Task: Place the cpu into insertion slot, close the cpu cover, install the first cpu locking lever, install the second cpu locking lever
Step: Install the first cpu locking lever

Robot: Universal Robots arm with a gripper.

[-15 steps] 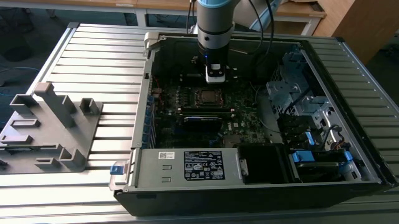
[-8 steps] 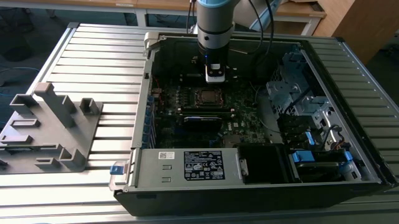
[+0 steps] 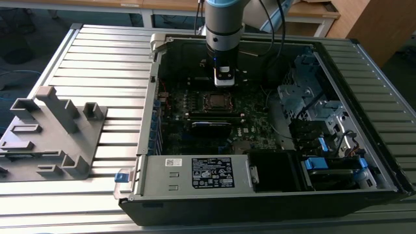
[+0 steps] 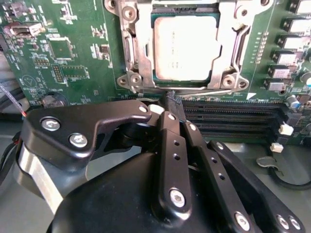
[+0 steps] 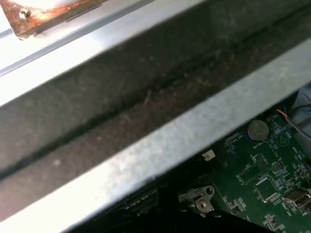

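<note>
Exterior view, starting from its left: a grey fixture sits on the slatted table, well apart from the jaws and no part of this step. Next is the open computer case. The gripper hangs inside it over the motherboard, just beside the socket.

In the second wrist view the jaws look together, with nothing clamped that I can make out. The fingertips are at the socket's near edge, touching or just short, cannot tell which. The cpu lies flat in the socket just ahead of the jaws, so it is placed. The cpu cover is down around it, and the chip top shows through the window. A thin locking lever runs along the cover edge nearest the jaws; latched or not, cannot tell. The memory slots are just beside the jaws. The drive bays are on the exterior view's right, well apart.

Judgement: this is the lever stage. To do it well:
- Bear on the lever's end with the closed tips, never on the cover or the chip.
- Press down and across in one steady sweep until the lever tucks under its hook.
- Keep the force low so the tips don't skid onto the board or the slot latches.
</note>
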